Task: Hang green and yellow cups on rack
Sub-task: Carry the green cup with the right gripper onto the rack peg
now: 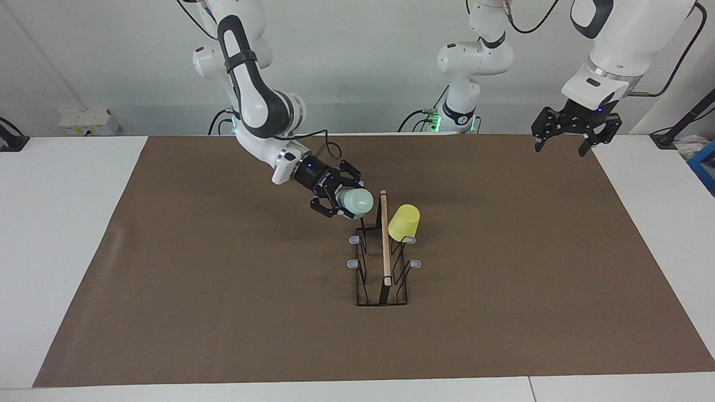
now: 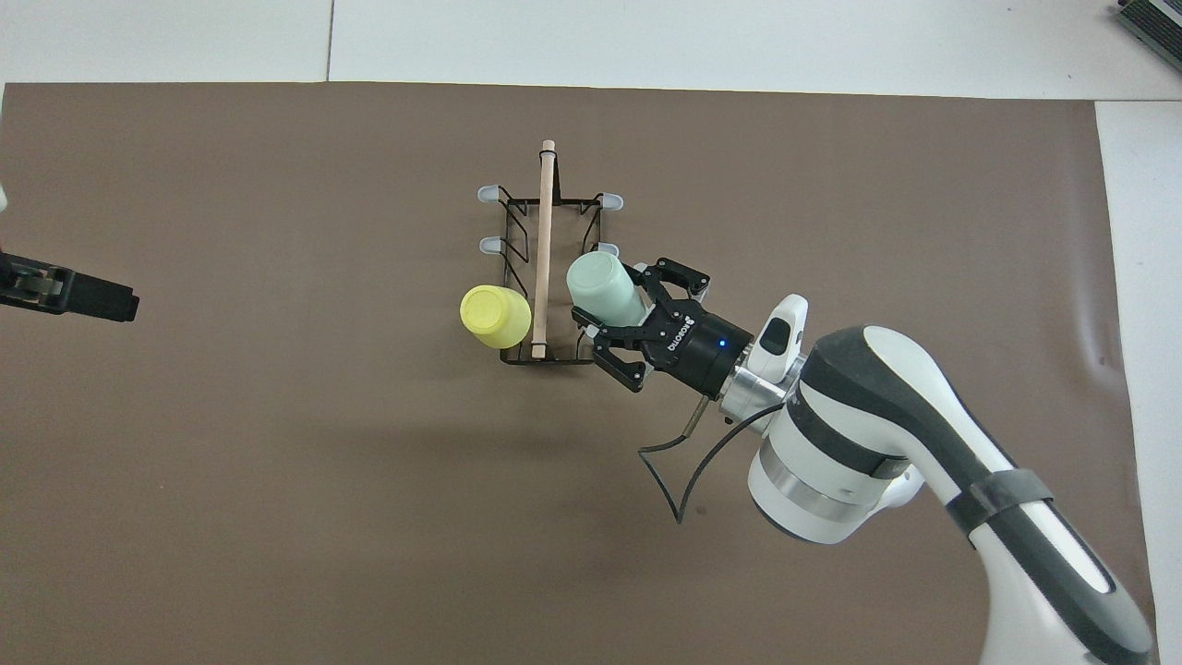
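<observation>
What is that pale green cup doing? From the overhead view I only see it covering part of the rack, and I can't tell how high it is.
Observer: In the facing view the right hand holds the green cup tilted, down level with the prong tips of the rack, not high above them. Whether a prong is inside it, I cannot tell.
Visitor: Is the yellow one standing on the table?
Observer: No. The yellow cup hangs mouth down, tilted on a prong, clear of the mat.
Visitor: Where is the other hand? I only see a black tip.
Observer: The left hand waits open, raised over the mat's edge at the left arm's end.
</observation>
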You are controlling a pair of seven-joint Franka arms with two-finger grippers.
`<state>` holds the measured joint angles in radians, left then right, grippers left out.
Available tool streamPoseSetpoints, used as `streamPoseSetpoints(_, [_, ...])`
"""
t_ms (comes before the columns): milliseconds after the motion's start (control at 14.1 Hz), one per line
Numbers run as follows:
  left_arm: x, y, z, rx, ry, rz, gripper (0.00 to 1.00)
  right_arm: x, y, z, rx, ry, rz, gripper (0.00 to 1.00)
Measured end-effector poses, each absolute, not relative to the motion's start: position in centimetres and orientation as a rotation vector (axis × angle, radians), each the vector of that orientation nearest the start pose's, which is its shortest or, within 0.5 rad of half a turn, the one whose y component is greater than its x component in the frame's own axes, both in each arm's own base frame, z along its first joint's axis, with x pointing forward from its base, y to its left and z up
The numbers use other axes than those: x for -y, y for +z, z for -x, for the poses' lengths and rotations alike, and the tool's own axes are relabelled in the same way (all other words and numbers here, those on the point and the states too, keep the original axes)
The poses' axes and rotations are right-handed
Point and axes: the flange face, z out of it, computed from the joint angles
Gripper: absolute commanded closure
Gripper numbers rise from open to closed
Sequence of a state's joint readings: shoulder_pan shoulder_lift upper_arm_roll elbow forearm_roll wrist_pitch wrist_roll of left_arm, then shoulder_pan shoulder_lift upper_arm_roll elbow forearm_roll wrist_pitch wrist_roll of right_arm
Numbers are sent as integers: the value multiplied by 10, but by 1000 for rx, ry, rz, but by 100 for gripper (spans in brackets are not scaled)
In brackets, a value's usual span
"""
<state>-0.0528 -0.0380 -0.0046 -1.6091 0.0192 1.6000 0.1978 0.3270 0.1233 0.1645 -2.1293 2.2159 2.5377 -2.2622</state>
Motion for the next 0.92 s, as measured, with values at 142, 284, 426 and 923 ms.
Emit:
streamPoseSetpoints(142, [30,627,-545,-398,-34,3095,0,-261,369,-514,780,-1336,1907,85])
streamPoseSetpoints(284, [30,625,-544,-399,-28,3095,0,-258,367,-515,801,-1347,1924,85])
streamPoseSetpoints(426, [30,625,-544,-399,-28,3095,0,-259,360,-516,800,-1354,1930,85])
streamPoseSetpoints(923, [30,625,-544,-399,-27,3095,0,-270,338,-510,756,-1368,1941,85])
